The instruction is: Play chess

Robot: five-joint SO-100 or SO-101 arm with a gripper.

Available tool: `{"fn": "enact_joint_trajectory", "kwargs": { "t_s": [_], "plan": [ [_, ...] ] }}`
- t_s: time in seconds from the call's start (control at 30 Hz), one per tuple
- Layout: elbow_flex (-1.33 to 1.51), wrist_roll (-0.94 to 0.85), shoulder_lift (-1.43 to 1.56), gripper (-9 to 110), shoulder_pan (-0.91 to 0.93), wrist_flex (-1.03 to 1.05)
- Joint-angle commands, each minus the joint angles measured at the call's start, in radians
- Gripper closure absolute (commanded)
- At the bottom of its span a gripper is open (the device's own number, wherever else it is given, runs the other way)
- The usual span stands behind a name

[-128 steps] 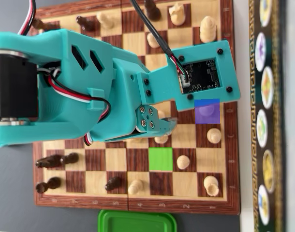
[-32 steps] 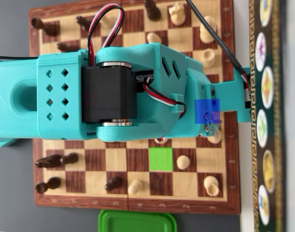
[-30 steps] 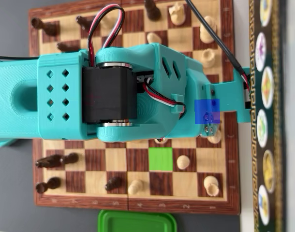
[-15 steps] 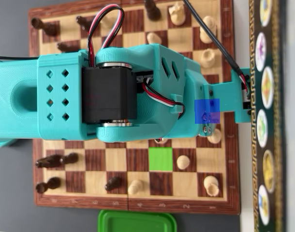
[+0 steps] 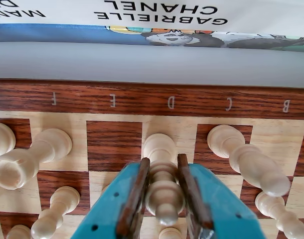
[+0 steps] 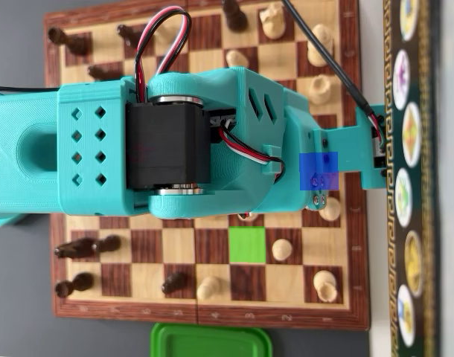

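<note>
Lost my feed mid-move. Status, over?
Gripper closed around a light chess piece on the D-file back rank. Piece upright on the chessboard. Neighbouring light pieces close either side.

The teal arm (image 6: pixel 175 141) lay across the chessboard (image 6: pixel 205 316) from the left, covering its middle rows. 1 green-marked square (image 6: pixel 247 245) and 1 blue-marked patch (image 6: pixel 318 170) were visible. A green container (image 6: pixel 210 340) sat below the board.

White pieces (image 5: pixel 246 162) crowd both sides of the jaws' piece (image 5: pixel 162 174).
</note>
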Motion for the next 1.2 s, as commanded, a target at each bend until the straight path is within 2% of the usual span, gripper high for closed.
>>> {"fn": "enact_joint_trajectory", "kwargs": {
  "t_s": [0.0, 0.73, 1.17],
  "plan": [
    [-0.038, -0.008, 0.071, 96, 0.015, 0.003],
    [-0.023, -0.038, 0.107, 96, 0.046, 0.064],
    [0.178, -0.038, 0.316, 96, 0.066, 0.083]
  ]
}}
